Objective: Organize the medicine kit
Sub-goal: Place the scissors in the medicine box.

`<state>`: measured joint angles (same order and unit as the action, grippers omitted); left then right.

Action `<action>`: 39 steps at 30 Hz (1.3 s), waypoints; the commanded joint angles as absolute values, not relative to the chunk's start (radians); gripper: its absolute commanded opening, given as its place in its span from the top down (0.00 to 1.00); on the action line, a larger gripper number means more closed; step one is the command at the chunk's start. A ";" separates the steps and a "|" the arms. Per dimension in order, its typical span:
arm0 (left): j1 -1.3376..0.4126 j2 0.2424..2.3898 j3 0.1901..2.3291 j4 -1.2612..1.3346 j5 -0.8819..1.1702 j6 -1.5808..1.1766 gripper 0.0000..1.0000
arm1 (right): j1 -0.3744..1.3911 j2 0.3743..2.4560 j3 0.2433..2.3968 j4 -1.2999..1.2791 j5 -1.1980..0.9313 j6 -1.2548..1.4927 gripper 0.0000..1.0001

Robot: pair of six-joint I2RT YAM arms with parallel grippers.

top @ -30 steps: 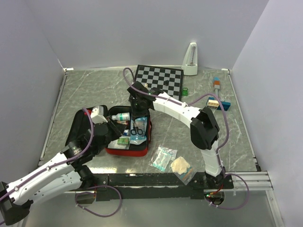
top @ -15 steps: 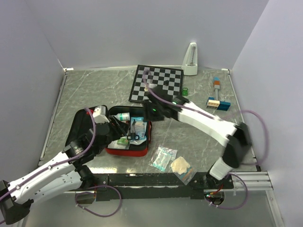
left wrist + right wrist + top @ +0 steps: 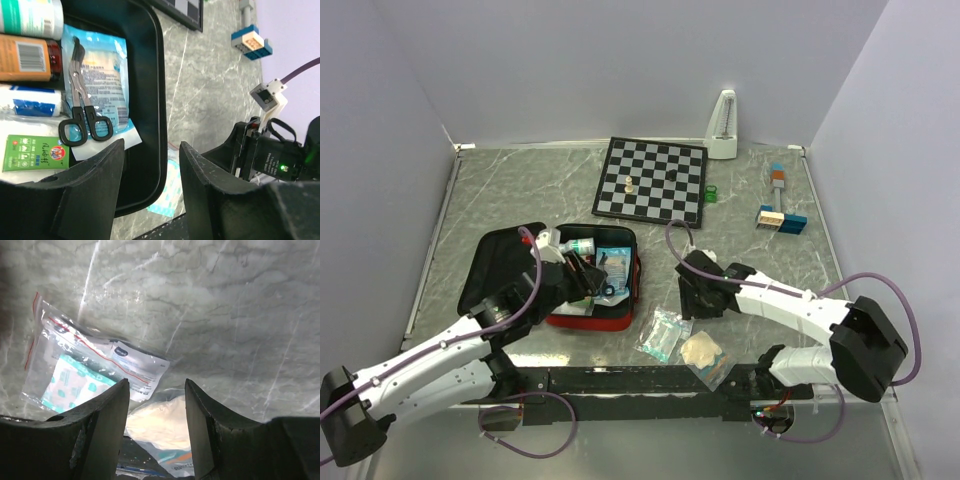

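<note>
The medicine kit (image 3: 588, 319), a red zip case with black lining, lies open left of centre. Inside it in the left wrist view are black-handled scissors (image 3: 82, 112) on a blue packet (image 3: 102, 75), a green packet (image 3: 34, 152), an orange bottle (image 3: 29, 57) and a white-and-teal bottle (image 3: 27, 15). My left gripper (image 3: 588, 274) (image 3: 150, 152) hovers open over the kit's near right rim (image 3: 152, 95), empty. My right gripper (image 3: 694, 306) (image 3: 156, 390) is open and empty just above two clear bags: one with teal plasters (image 3: 665, 335) (image 3: 75, 372), one with a cream pad (image 3: 703, 351) (image 3: 160, 422).
A chessboard (image 3: 653, 178) with two pieces lies at the back. A white metronome (image 3: 724, 125) stands behind it. A small green object (image 3: 711, 193) and coloured blocks (image 3: 780, 213) sit at the back right. The kit's black lid (image 3: 495, 270) lies open to the left.
My right arm has swung from over the kit to the bags at the near right, leaving the scissors inside the kit. Both grippers have opened.
</note>
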<state>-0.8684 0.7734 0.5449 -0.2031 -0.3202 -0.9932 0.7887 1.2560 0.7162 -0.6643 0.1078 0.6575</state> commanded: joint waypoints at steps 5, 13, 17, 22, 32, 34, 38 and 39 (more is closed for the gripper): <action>-0.873 0.795 0.535 -0.173 -0.294 -1.023 0.47 | 0.787 1.213 0.699 -0.521 0.083 0.667 0.46; -0.861 0.706 0.595 -0.400 -0.487 -1.086 0.37 | 0.788 1.150 0.811 -0.480 0.064 0.577 0.41; -0.856 0.591 0.623 -0.567 -0.616 -1.204 0.01 | 0.782 1.253 0.942 -0.445 0.034 0.546 0.07; -0.854 0.399 0.555 -0.473 -0.548 -1.129 0.01 | 0.767 1.388 1.103 -0.524 0.106 0.534 0.07; -0.854 0.425 0.539 -0.485 -0.489 -1.088 0.01 | 0.807 1.204 0.726 -0.606 0.103 0.653 0.10; -0.853 0.455 0.531 -0.486 -0.486 -1.097 0.01 | 0.836 1.190 0.706 -0.607 0.107 0.672 0.10; -0.853 0.505 0.549 -0.532 -0.486 -1.137 0.02 | 0.847 1.157 0.736 -0.575 0.121 0.689 0.08; -0.853 0.500 0.557 -0.544 -0.489 -1.143 0.02 | 0.847 1.152 0.761 -0.552 0.117 0.683 0.07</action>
<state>-0.8562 0.4839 0.5365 -0.5072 -0.4969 -1.1213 0.8391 1.2140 0.6899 -0.6266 0.1043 0.6548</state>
